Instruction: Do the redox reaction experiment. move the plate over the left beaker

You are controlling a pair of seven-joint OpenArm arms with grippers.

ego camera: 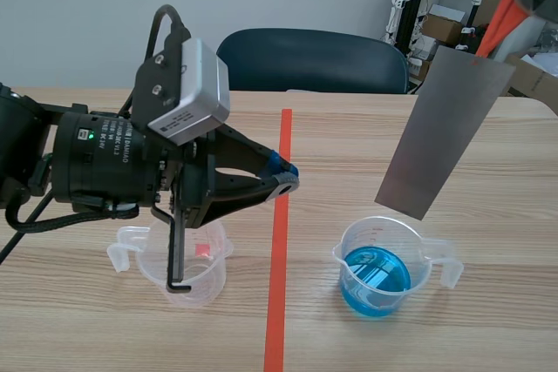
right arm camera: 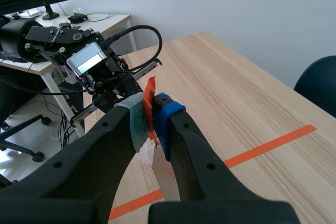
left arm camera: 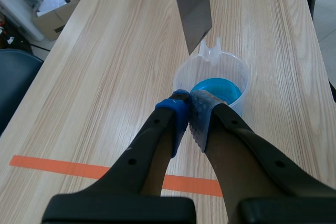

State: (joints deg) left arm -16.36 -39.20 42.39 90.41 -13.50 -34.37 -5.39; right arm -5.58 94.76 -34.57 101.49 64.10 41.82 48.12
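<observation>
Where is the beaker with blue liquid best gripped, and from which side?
Probably at the handle of the beaker, which juts out on the side away from the orange tape line; come from that side and keep it upright, since it holds liquid.

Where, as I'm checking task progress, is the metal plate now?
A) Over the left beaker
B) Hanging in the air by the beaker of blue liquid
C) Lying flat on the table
B: the right tool holds the metal plate in the air by the beaker of blue liquid, well away from the left beaker.
</observation>
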